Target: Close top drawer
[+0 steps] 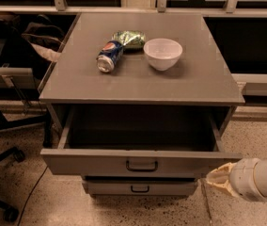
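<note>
The top drawer (96, 161) is a wide grey metal drawer, pulled out of the grey cabinet and empty inside. Its flat front panel carries a small dark loop handle (141, 165). My gripper (219, 179) comes in from the lower right, with its tan tip next to the right end of the drawer's front panel, at or just short of it.
On the cabinet top (194, 84) lie a tipped blue soda can (109, 56), a green snack bag (129, 38) and a white bowl (162, 53). A narrower lower drawer (139, 188) shows beneath. An office chair (4, 102) stands at the left on speckled floor.
</note>
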